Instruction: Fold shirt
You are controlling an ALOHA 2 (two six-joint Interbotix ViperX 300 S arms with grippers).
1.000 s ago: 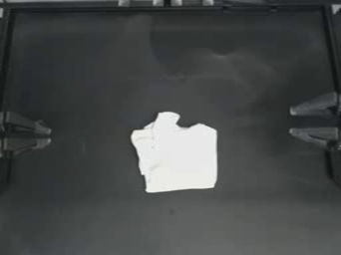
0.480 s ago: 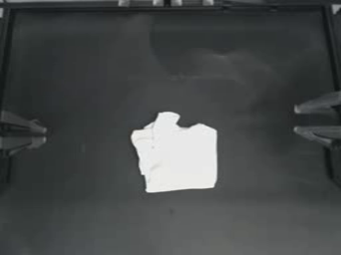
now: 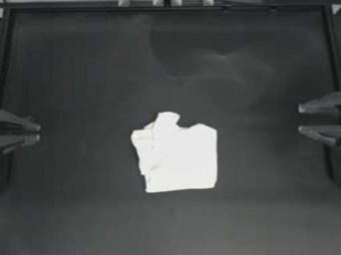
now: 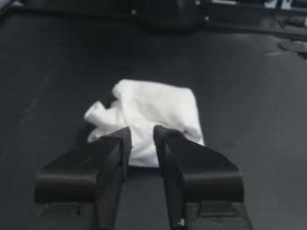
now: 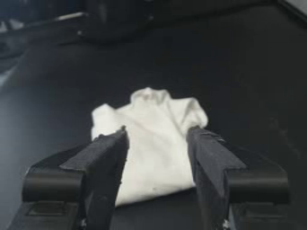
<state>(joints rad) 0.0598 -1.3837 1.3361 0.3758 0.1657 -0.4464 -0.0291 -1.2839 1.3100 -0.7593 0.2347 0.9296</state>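
Both sets of jaws are empty right now. Left gripper point(image 3: 35, 133) sits parked at the 9 o'clock edge of the table point(image 3: 86, 64) with the jaws spread only a little, and right gripper point(image 3: 306, 119) is pulled back at 3 o'clock, jaws clearly wider apart. Neither one touches anything.

The shirt point(image 3: 178, 154) lies a bit toward 6 o'clock from the table's middle, well apart from both of us. Looks like a compact folded bundle, so I'd guess we're close to done, maybe finished.

What could go wrong? The 9 o'clock side of the bundle is lumpy, with a loose bit poking out toward 12. If I go in for another fold and pinch only the top layer, the stack could peel open. Dragging it on the table could also undo the fold.

Hard to tell: how many layers are stacked, where the sleeves and neck ended up, and whether that bump is a sleeve or the collar. My wrist views have the jaws blocking the near edge of the shirt too.
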